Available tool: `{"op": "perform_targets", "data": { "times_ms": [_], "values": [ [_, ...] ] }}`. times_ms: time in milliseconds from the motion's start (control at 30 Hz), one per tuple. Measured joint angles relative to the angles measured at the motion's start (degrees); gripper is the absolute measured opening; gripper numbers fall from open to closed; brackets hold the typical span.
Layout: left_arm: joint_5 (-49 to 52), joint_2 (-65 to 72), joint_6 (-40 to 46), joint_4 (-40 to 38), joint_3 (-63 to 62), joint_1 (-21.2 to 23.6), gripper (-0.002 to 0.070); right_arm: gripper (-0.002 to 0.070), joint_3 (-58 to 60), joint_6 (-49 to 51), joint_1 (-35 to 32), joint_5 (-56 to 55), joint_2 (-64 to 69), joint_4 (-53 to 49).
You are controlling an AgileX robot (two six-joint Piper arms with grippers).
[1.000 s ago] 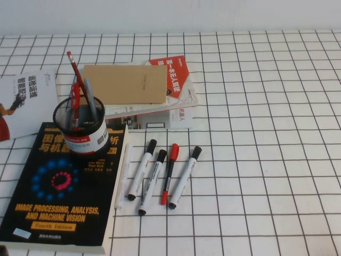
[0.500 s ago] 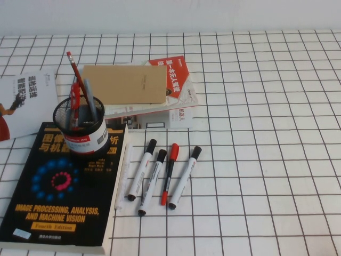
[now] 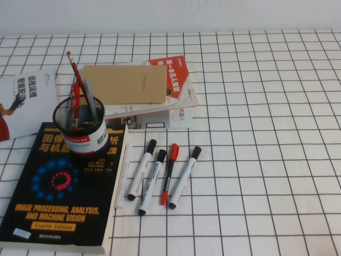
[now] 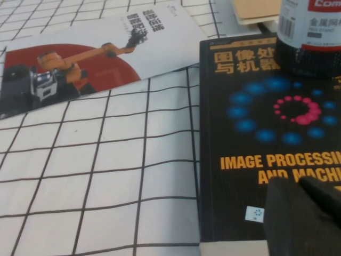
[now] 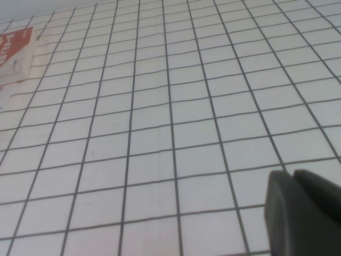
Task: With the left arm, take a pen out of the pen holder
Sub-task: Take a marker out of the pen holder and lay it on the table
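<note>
A black mesh pen holder [image 3: 80, 125] stands on the far end of a black textbook [image 3: 58, 186]. It holds a red pencil [image 3: 74, 72], a grey pen [image 3: 90, 98] and a red pen [image 3: 75, 104]. Neither arm shows in the high view. In the left wrist view my left gripper [image 4: 298, 184] is shut and empty. It hovers low over the near end of the textbook [image 4: 250, 133], with the holder's base [image 4: 309, 37] well ahead of it. My right gripper [image 5: 293, 173] is shut and empty over bare gridded tablecloth.
Several markers [image 3: 152, 181] lie side by side on the cloth right of the textbook. Behind the holder sits a stack of books topped by a brown notebook [image 3: 125, 84]. A brochure [image 3: 24, 101] [image 4: 90, 58] lies at the left edge.
A small dark shape at the bottom left corner of the high view one second ago is gone from it now. The objects have not moved.
</note>
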Motion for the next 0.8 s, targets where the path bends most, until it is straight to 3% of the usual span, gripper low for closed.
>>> {"op": "perform_targets", "data": {
  "times_ms": [800],
  "values": [
    [0.02, 0.0, 0.24, -0.21, 0.0, -1.16, -0.0001, -0.0016, 0.0, 0.0, 0.0, 0.0, 0.0, 0.0]
  ]
}}
